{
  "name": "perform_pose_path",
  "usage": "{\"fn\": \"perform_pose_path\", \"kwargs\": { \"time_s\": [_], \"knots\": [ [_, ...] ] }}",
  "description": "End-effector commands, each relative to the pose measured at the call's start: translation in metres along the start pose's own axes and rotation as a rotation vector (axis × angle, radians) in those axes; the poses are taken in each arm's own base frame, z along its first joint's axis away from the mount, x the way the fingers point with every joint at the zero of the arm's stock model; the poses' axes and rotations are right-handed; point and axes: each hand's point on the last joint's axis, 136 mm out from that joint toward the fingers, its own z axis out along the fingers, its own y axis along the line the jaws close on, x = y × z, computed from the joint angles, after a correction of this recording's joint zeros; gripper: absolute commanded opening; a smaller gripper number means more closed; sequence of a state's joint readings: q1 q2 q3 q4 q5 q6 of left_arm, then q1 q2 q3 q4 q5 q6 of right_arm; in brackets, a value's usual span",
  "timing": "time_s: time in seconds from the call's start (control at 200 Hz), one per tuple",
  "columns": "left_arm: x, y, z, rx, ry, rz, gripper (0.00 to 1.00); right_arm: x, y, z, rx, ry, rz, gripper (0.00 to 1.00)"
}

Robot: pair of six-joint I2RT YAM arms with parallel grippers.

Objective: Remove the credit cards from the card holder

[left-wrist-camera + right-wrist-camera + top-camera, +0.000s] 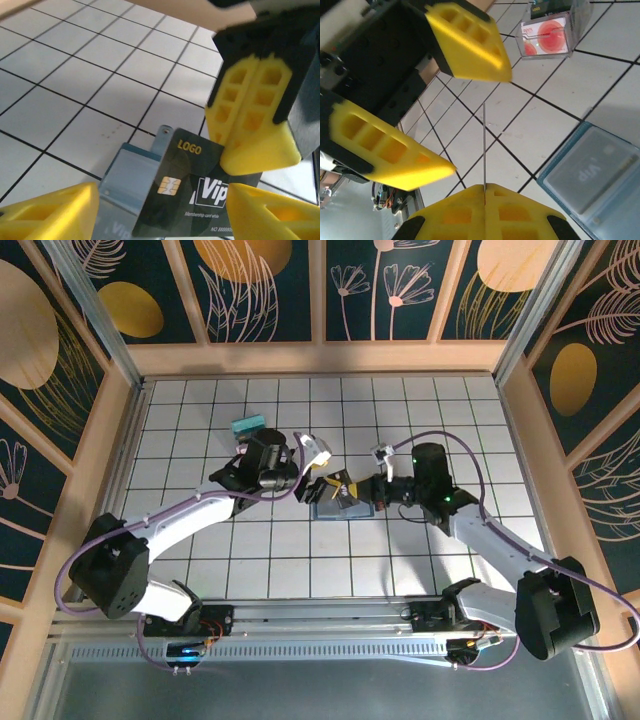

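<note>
Dark plastic credit card [185, 195] with a gold chip is held just over the open slate-blue soft card holder [127, 175], which lies on the white tiled bench [200, 540]. The right hand [252, 155] is clenched on the card's edge. The left hand [162, 200] is spread on both sides of the card, not gripping it.

A black plastic credit card [175, 200] with a gold chip stands tilted over the slate-blue soft card holder [127, 175] on the white tiled worktop [75, 85]. The right gripper [252, 150] pinches the card's upper right edge, and the left gripper [162, 212] has its fingers spread to either side of it.
</note>
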State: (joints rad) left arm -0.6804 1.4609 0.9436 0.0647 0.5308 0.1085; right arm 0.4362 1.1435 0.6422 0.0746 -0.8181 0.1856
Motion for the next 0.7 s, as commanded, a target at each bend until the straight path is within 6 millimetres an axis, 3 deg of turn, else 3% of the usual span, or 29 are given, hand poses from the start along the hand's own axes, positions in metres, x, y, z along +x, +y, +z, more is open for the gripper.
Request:
{"fn": "perform_pose_path", "kwargs": {
  "time_s": [0.0,0.26,0.34,0.646,0.696],
  "knots": [
    [0.001,-0.012,0.002,0.097,0.034,0.043,0.63,-0.010,0.016,0.000,-0.049,0.004,-0.079,0.00],
    [0.002,-0.019,0.002,0.137,0.042,0.062,0.48,-0.008,0.021,0.005,-0.082,0.038,-0.126,0.00],
    [0.003,-0.019,0.002,0.142,0.047,0.063,0.35,-0.008,0.019,0.008,-0.081,0.050,-0.130,0.00],
    [0.007,-0.021,0.001,0.144,0.055,0.054,0.04,-0.013,0.013,0.011,-0.054,0.041,-0.141,0.00],
    [0.005,-0.021,0.000,0.138,0.052,0.054,0.00,-0.017,0.012,0.009,-0.033,0.022,-0.150,0.08]
  ]
}}
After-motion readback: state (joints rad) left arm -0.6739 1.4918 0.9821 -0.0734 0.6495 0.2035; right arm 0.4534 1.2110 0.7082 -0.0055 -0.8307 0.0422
